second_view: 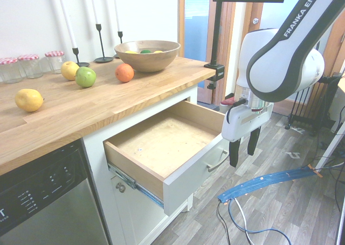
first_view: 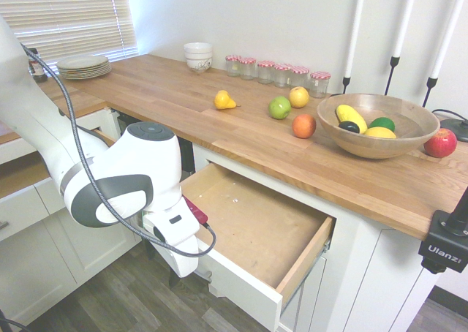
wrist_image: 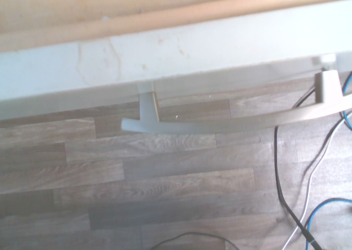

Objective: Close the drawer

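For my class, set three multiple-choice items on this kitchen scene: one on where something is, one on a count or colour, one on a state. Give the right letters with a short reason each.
1. Where is the gripper?
A. Inside the drawer
B. In front of the drawer's handle
C. Over the wooden bowl

2. How many white candles stand behind the wooden bowl?
A. One
B. Three
C. Five

3. What state is the drawer in?
A. Pulled out, nothing inside
B. Shut
C. Pulled out, full of fruit

Answers:
1 B, the fingers hang before the handle.
2 B, three tall tapers show.
3 A, its bare plywood bottom shows.
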Tool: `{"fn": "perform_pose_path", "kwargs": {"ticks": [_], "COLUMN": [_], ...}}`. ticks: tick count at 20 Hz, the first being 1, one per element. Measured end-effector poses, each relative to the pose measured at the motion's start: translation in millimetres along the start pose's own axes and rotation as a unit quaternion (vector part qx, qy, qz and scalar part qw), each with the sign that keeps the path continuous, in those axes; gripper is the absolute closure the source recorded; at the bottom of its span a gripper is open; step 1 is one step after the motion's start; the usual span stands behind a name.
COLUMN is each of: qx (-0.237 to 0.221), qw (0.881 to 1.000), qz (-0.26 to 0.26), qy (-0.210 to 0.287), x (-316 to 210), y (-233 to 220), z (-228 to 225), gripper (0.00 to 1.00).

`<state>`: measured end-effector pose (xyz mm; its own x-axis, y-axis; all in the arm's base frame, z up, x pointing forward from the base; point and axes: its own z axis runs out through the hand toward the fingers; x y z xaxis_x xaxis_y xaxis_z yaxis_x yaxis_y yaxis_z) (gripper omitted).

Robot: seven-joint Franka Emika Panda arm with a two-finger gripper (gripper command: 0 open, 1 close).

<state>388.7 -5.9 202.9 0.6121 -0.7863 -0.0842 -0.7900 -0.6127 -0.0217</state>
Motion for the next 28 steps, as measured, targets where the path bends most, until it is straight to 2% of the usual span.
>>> {"fn": "perform_pose_path", "kwargs": {"ticks": [9, 20, 28], "qx": [-0.010, -0.008, 0.001], "qw": [1.000, 0.998, 0.997], "qz": [-0.004, -0.058, -0.055], "qy": [-0.014, 0.027, 0.046], "x": [2.6, 15.5, 43.7], "y": [11.0, 11.8, -2.8], "z": [31.9, 45.2, 42.5], "gripper": [0.00, 0.00, 0.00]}}
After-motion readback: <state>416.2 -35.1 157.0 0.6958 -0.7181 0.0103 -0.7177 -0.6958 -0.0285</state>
